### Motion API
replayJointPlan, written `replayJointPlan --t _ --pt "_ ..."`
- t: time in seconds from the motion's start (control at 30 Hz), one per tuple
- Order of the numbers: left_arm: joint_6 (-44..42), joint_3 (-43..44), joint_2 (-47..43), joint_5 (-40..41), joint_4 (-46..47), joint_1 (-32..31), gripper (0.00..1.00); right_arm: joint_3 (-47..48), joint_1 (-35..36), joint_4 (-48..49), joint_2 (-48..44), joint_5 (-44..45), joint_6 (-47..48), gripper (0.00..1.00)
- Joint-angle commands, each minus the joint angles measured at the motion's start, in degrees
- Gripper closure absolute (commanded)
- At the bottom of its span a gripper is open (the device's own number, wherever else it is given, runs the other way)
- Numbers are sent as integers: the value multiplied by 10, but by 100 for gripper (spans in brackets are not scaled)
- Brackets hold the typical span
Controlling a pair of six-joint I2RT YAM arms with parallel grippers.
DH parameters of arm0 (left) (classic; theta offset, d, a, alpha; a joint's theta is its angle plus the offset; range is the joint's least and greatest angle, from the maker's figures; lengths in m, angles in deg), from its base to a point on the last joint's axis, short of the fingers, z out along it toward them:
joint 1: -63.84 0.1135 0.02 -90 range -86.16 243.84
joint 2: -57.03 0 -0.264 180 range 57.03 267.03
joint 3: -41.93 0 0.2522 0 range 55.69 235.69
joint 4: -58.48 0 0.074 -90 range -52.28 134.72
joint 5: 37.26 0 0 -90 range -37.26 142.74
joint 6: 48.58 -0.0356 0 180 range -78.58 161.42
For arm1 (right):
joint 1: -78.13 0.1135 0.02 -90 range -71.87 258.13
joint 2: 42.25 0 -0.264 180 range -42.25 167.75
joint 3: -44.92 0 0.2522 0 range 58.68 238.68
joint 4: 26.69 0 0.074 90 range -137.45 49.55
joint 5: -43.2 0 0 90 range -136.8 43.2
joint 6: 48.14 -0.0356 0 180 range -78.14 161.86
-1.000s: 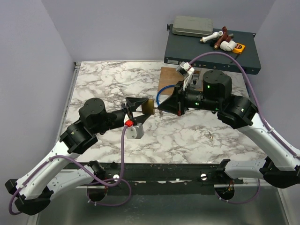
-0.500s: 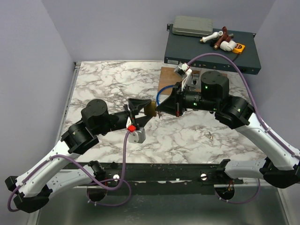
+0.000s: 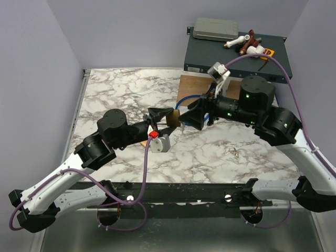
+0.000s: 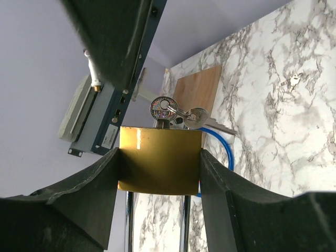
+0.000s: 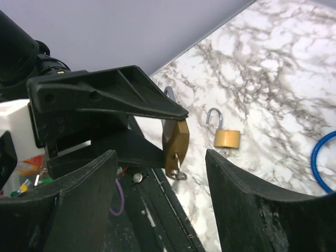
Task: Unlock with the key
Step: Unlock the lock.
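The left gripper (image 4: 159, 155) pinches a brass padlock (image 4: 158, 165) by its narrow sides, with the shackle legs running back between the fingers. The key (image 4: 163, 111) sits in the padlock's end face just beyond the fingertips, and a second key (image 4: 198, 116) hangs beside it on the same ring. There is lettering on the key's round head, but it is too small to read.

The right gripper (image 5: 160, 155) faces that end with its jaws spread wide and nothing between them. The left arm's finger and the padlock fill the gap ahead of it.

Past the right jaws, a second padlock (image 5: 227, 138) lies on the marble table (image 3: 115, 89) with its shackle swung out. A blue cable loop (image 5: 323, 160) lies farther off.

Beyond the left jaws are a wooden board (image 4: 198, 90) and a dark flat box (image 3: 210, 55).
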Motion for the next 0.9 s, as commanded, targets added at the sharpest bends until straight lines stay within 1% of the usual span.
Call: replayJointPlan --t 0.0,0.1,0.27,0.4,0.47,0.63,0.8,0.83,0.87 --pt "39 45 -13 -3 31 -3 100 -16 2 -8 -37 42 31 29" --pt "22 47 -15 -3 27 -16 100 -31 3 3 -28 19 25 28" --pt "-7 54 -15 -4 9 -29 100 -24 3 25 -9 -18 17 28" --pt "-12 56 -11 1 5 -38 100 -21 3 42 8 -48 4 29" --pt "-12 56 -10 2 6 -39 100 -25 3 44 16 -56 -1 31" --pt "-20 57 -11 12 20 -41 100 -32 2 46 29 -77 -15 45" --pt "-30 51 -11 27 34 -41 100 -37 2 38 32 -102 -20 54" --pt "-28 50 -12 27 34 -41 100 -36 3 38 33 -105 -19 58" --pt "-24 51 -11 25 34 -41 100 -33 2 37 35 -108 -19 68"
